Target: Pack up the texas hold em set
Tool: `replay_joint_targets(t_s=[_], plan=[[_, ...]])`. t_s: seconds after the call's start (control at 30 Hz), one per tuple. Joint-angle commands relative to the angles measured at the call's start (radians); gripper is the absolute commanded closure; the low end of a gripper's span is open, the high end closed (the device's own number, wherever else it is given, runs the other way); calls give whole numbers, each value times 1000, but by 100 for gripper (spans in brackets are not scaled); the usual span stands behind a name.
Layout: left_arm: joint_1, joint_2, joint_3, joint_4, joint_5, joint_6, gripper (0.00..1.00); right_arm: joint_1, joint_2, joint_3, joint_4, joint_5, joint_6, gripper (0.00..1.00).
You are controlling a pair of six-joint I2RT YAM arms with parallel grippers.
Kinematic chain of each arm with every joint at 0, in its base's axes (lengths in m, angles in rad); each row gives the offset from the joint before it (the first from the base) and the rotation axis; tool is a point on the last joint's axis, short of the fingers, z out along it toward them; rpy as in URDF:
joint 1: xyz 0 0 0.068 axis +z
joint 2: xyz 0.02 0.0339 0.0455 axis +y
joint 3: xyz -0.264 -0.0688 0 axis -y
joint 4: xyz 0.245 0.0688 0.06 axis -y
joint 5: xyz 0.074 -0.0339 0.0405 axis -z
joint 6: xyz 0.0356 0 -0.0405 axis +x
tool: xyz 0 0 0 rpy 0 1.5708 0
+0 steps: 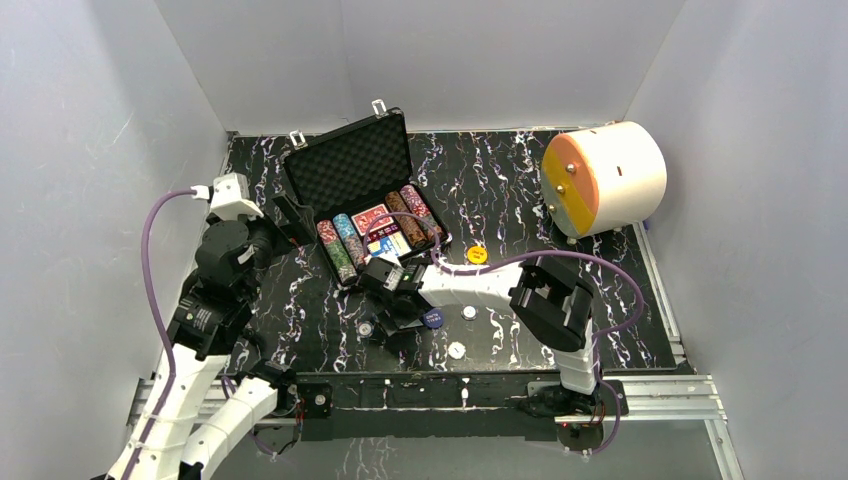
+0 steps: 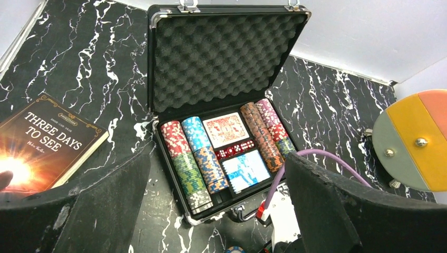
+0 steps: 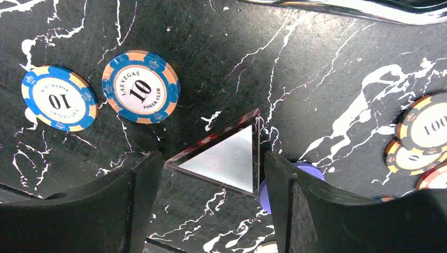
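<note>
Poker case open on our black marbled table, chips racked inside, our right fingers apart astride a clear triangular marker lying flat near two blue 10 chips, left fingers apart, facing the case.

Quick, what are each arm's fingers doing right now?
Left gripper: open, holding nothing.
Right gripper: fingers flank the clear triangle; gripped or not, cannot tell.
</note>
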Motion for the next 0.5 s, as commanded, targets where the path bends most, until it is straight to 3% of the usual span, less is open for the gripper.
replay_joint_targets(t_s=[0.0,0.23,0.47], plan=[[7,10,-13,10,-22,-3,2,7,-6,-17,-31,-6,27,23],[6,10,-23,10,-26,-13,2,6,-12,-21,-57,-11,46,20],[7,20,-15,3,-47,-23,2,6,19,17,-108,25,88,43]])
